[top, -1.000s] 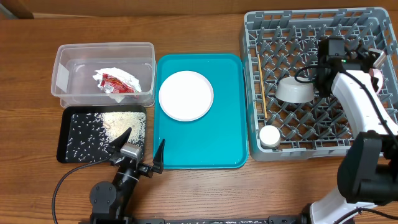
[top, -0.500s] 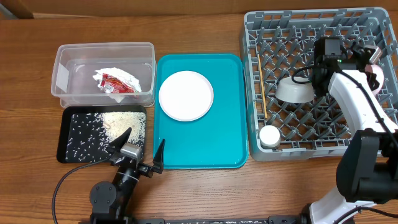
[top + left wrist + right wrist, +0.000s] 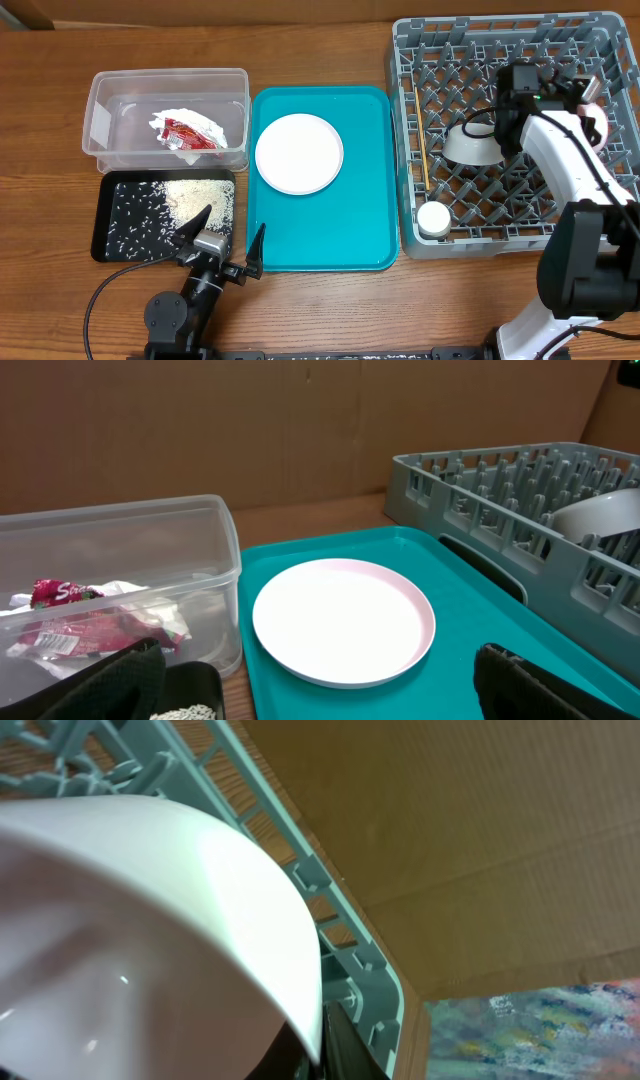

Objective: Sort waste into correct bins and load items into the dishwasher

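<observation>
At the dish rack's [image 3: 500,22] far right side, I'm clamping the right hand [image 3: 594,100] on the small pink plate's [image 3: 150,920] rim. Tilted, it's risking snagging pegs and slipping. The left hand [image 3: 225,240] is sitting wide apart, empty.

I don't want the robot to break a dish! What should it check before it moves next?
1. Right gripper holds the pink plate: ok, the plate fills the wrist view.
2. Pink plate is over the rack: ok, the rack wall shows behind it.
3. Room between right gripper and bowl: cannot tell.
4. Left gripper open and free: ok.
5. White plate loaded: not ok, it lies on the teal tray.
6. Waste sorted: ok, wrapper in the tub, rice in the black tray.
</observation>
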You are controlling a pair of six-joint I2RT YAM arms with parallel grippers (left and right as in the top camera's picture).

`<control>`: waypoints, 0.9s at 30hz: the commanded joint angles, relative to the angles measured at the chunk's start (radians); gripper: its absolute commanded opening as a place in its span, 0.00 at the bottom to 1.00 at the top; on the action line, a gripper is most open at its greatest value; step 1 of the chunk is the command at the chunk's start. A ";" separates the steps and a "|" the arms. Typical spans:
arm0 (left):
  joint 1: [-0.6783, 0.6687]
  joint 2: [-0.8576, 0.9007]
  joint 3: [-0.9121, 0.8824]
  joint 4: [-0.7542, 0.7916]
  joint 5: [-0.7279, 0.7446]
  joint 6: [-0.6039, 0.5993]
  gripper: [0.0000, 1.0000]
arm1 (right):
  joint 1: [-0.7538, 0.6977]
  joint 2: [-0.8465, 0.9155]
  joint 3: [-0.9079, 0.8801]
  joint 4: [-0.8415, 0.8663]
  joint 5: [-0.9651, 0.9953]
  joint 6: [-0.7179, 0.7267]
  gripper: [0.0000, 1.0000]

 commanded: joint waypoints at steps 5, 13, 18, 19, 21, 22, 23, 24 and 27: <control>0.006 -0.010 -0.003 0.000 0.004 0.012 1.00 | 0.105 0.016 -0.003 -0.045 -0.161 0.063 0.23; 0.006 -0.010 -0.003 0.000 0.004 0.012 1.00 | 0.201 -0.072 0.253 -0.301 -0.544 0.183 0.36; 0.006 -0.010 -0.003 0.000 0.004 0.012 1.00 | 0.303 -0.135 0.355 -0.334 -0.968 0.093 0.36; 0.006 -0.010 -0.003 0.000 0.004 0.012 1.00 | 0.324 -0.141 0.355 -0.320 -1.091 0.061 0.36; 0.006 -0.010 -0.003 0.000 0.004 0.012 1.00 | 0.358 -0.140 0.352 -0.306 -1.263 0.042 0.36; 0.006 -0.010 -0.003 0.000 0.004 0.012 1.00 | 0.389 -0.135 0.334 -0.282 -1.359 0.042 0.35; 0.006 -0.010 -0.003 0.000 0.004 0.012 1.00 | 0.407 -0.133 0.323 -0.268 -1.387 0.043 0.34; 0.006 -0.010 -0.003 0.000 0.004 0.012 1.00 | 0.431 -0.127 0.307 -0.246 -1.407 0.049 0.34; 0.006 -0.010 -0.003 0.000 0.004 0.012 1.00 | 0.509 -0.100 0.236 -0.141 -1.401 0.090 0.35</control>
